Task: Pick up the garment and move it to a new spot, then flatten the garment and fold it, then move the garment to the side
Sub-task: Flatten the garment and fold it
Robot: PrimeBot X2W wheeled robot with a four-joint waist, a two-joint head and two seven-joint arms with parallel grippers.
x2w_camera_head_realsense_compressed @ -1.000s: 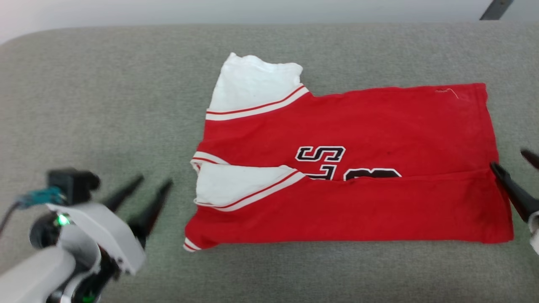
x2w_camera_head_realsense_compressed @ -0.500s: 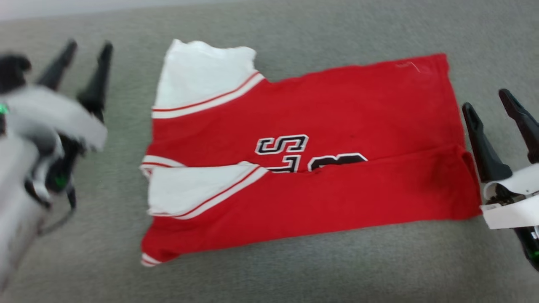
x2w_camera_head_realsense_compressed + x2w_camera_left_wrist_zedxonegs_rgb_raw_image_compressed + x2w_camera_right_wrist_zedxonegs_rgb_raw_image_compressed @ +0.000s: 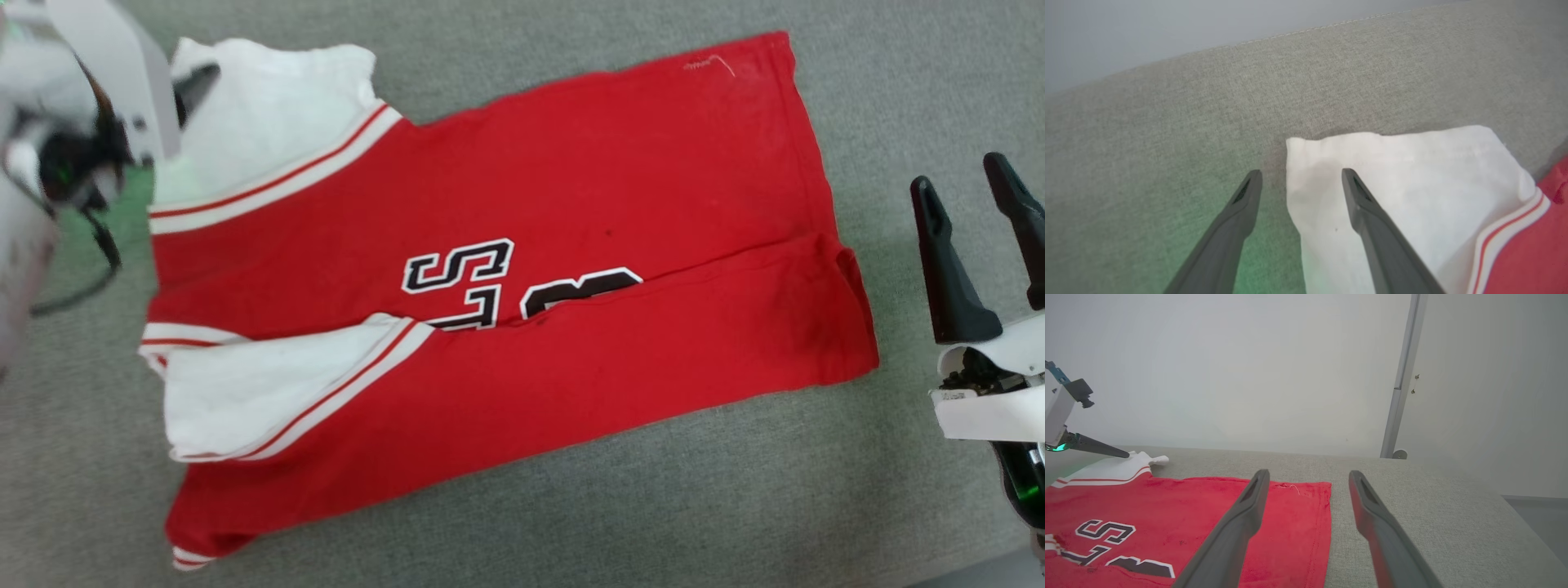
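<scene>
My left gripper (image 3: 1301, 174) is not any more low at the near left of the garment (image 3: 522, 204), where it was one second ago. It has travelled to the far left corner. Now one finger stands above the far white sleeve (image 3: 1412, 183) and the other above the grey padded surface (image 3: 653, 506), with the sleeve's edge between them. The fingers are spread wide and they hold nothing. If they already touch the cloth, I cannot tell.

My head has also bent down, so the whole picture has shifted. The garment itself seems not to have moved.

My right gripper (image 3: 959, 175) has risen a little and waits just beside the right hem, apart from it, also spread wide and with nothing in it.

The garment lies flat on the grey surface. Its near long side is already folded over, together with the near sleeve, and it covers the lower part of the lettering. I judge that the far side is the next fold, and that my left fingers are preparing to pinch this sleeve corner. My right fingers must probably go up to the far hem corner (image 3: 1318, 488).
</scene>
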